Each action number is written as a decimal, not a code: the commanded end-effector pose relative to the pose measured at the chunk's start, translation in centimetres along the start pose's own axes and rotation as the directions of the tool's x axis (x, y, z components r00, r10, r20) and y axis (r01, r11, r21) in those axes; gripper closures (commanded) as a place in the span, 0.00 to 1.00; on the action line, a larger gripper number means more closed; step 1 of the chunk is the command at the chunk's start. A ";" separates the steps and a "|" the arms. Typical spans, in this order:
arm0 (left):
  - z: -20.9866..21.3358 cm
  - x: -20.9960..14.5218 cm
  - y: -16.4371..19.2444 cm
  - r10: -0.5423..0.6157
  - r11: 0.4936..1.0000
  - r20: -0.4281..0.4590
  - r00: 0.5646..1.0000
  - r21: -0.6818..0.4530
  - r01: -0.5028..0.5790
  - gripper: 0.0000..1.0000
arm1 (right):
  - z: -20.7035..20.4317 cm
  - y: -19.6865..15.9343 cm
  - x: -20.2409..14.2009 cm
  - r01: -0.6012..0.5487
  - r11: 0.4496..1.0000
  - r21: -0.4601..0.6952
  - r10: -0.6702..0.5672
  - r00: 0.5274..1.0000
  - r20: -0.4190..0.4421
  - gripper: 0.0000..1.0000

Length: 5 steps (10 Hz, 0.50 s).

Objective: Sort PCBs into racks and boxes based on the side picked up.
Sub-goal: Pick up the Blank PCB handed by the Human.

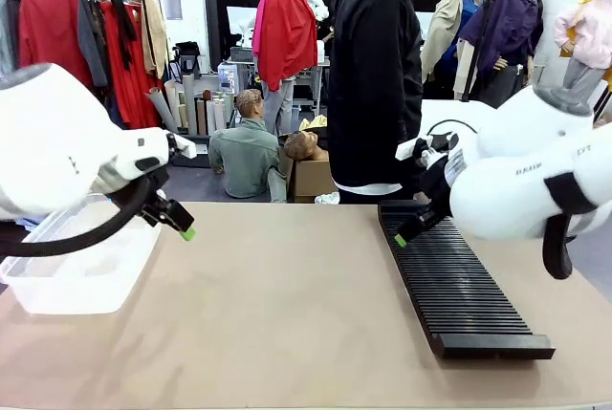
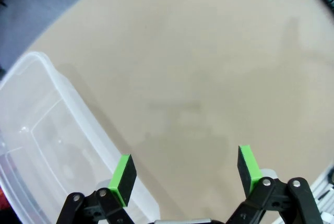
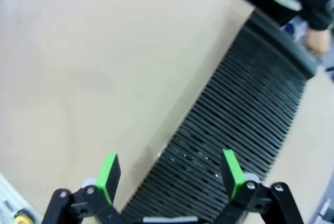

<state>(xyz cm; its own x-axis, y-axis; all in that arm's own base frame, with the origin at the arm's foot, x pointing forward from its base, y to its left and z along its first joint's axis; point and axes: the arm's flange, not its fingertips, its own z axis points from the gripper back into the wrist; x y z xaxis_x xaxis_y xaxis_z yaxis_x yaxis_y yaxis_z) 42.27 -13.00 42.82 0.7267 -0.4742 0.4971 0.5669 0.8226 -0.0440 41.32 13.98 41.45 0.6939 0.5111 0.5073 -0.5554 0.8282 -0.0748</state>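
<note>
The long black ribbed rack [image 1: 459, 281] lies on the right of the tan table, running from the far edge toward me; it also crosses the right wrist view [image 3: 235, 125]. The clear plastic box [image 1: 81, 262] stands at the table's left edge and shows at the left of the left wrist view [image 2: 47, 145]. My left gripper [image 2: 185, 169] hangs open over bare table beside the box, nothing between its green pads. Over the rack's edge my right gripper [image 3: 169, 174] is open and holds nothing. The PCBs are out of view.
A person in a black top [image 1: 375, 75] stands at the far side behind the rack, one hand [image 3: 315, 41] near its far end. The tan table [image 1: 287, 305] is bare between box and rack.
</note>
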 end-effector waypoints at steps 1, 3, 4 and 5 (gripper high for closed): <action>1.7 1.0 3.9 0.027 0.993 -0.029 0.999 -0.111 -0.030 0.00 | 1.8 -3.6 1.7 0.011 0.988 0.152 -0.005 0.999 -0.036 0.00; 4.2 1.5 7.4 0.075 0.968 -0.036 0.997 -0.236 -0.081 0.00 | 3.5 -7.5 2.9 0.166 0.942 0.290 -0.152 0.986 -0.073 0.00; 5.8 1.2 8.8 0.100 0.944 -0.018 0.995 -0.314 -0.100 0.00 | 4.4 -9.3 2.9 0.239 0.909 0.341 -0.232 0.971 -0.063 0.00; 7.5 0.5 9.9 0.130 0.913 0.013 0.991 -0.391 -0.115 0.00 | 5.5 -11.0 2.4 0.284 0.871 0.401 -0.291 0.956 -0.045 0.00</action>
<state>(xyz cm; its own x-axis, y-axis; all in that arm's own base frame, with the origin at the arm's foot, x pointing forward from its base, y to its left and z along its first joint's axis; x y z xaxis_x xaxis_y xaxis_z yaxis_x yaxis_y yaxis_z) 45.09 -4.27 48.81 0.7791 -0.3906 0.4903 0.5878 0.7270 -0.3549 45.35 6.68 48.35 0.8224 0.3227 0.4685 -0.5069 0.7895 0.3460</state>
